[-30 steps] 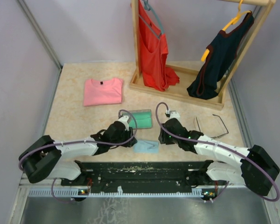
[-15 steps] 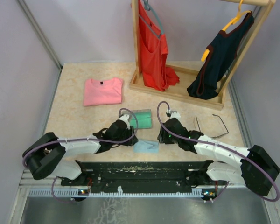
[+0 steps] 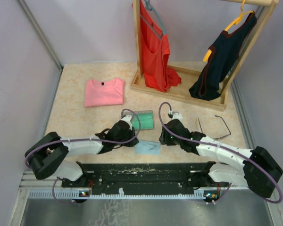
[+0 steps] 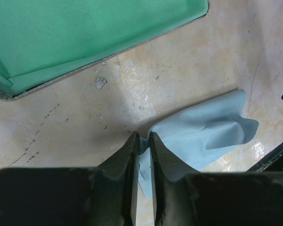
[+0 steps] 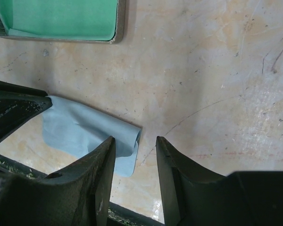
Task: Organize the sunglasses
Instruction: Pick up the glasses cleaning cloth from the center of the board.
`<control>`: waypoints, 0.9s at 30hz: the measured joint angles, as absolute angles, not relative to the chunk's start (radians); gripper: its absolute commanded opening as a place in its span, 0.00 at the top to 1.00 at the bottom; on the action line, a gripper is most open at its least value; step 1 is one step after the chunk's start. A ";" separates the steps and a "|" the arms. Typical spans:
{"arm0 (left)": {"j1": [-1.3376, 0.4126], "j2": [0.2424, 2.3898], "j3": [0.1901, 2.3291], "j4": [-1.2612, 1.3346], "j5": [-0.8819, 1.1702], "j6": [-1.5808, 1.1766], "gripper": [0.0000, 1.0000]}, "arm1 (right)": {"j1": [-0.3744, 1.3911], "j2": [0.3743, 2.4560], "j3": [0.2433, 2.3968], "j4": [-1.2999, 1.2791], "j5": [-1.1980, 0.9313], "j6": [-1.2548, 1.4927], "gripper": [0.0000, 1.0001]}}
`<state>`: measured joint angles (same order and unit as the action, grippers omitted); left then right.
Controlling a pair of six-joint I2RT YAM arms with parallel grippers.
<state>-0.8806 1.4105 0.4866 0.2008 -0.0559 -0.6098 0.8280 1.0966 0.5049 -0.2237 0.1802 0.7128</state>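
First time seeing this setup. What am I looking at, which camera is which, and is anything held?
The left arm and right arm are robot arms bolted at the near edge of the table. The wide picture looks down from above; the close-ups come from a camera on each wrist. On the table: an open green-lined case, a blue cloth, sunglasses to the right, a folded pink shirt, a clothes rack at the back. The left fingers pinch the cloth's edge. The right fingers stand open over its other end, holding nothing.
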 measured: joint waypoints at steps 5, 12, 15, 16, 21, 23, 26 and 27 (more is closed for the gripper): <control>-0.881 1.411 0.487 0.200 -0.056 -0.609 1.00 | 0.828 1.096 0.497 -0.208 0.172 0.733 0.57; -0.881 1.410 0.481 0.199 -0.055 -0.603 1.00 | 0.827 1.097 0.449 -0.167 0.154 0.775 0.55; -0.881 1.403 0.469 0.209 -0.051 -0.596 1.00 | 0.820 1.117 0.449 -0.143 0.142 0.788 0.58; -0.881 1.401 0.465 0.213 -0.050 -0.594 1.00 | 0.816 1.127 0.449 -0.135 0.139 0.790 0.58; -0.881 1.389 0.444 0.234 -0.037 -0.575 1.00 | 0.792 1.184 0.449 -0.087 0.113 0.807 0.59; -0.881 1.388 0.441 0.241 -0.033 -0.571 1.00 | 0.789 1.205 0.449 -0.070 0.105 0.808 0.58; -0.881 1.387 0.440 0.244 -0.028 -0.566 1.00 | 0.789 1.236 0.449 -0.056 0.089 0.806 0.56; -0.881 1.388 0.440 0.245 -0.027 -0.563 1.00 | 0.789 1.240 0.451 -0.049 0.083 0.804 0.56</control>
